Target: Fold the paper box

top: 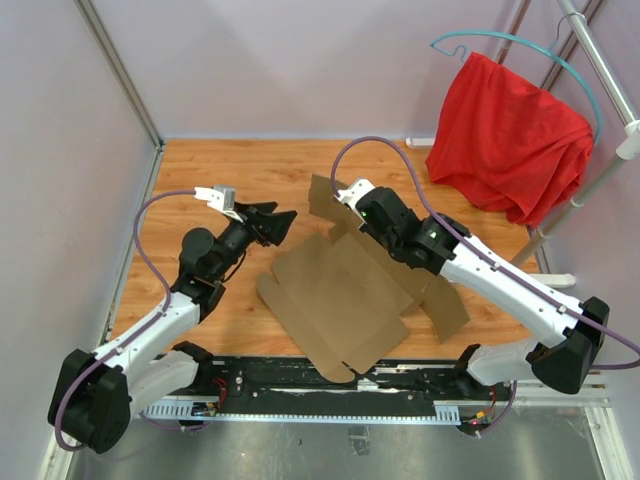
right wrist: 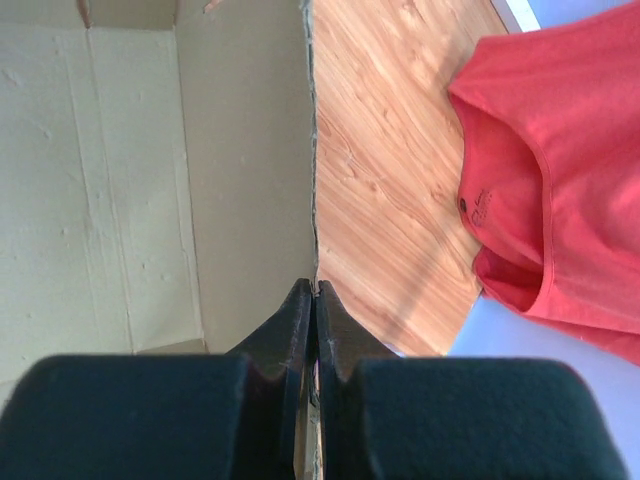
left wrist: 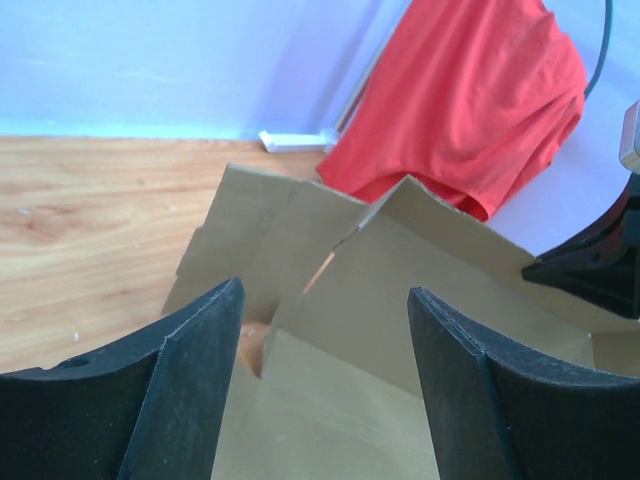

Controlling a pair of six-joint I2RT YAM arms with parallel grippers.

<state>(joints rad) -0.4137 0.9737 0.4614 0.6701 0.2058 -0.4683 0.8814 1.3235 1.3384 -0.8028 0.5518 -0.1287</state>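
The paper box [top: 335,295] is a brown cardboard box standing open on the wooden table, with its far panel lifted. My right gripper [top: 347,213] is shut on the edge of that raised far panel; in the right wrist view the fingers [right wrist: 316,287] pinch the thin cardboard edge [right wrist: 240,180]. My left gripper [top: 282,221] is open and empty, hovering just left of the box's far-left corner. In the left wrist view its gripper [left wrist: 325,297] points at the raised cardboard [left wrist: 420,290] without touching it.
A red cloth [top: 510,135] hangs on a teal hanger [top: 520,45] from a rack at the back right; it also shows in the left wrist view [left wrist: 470,100] and the right wrist view [right wrist: 560,180]. Walls enclose the wooden table [top: 220,170].
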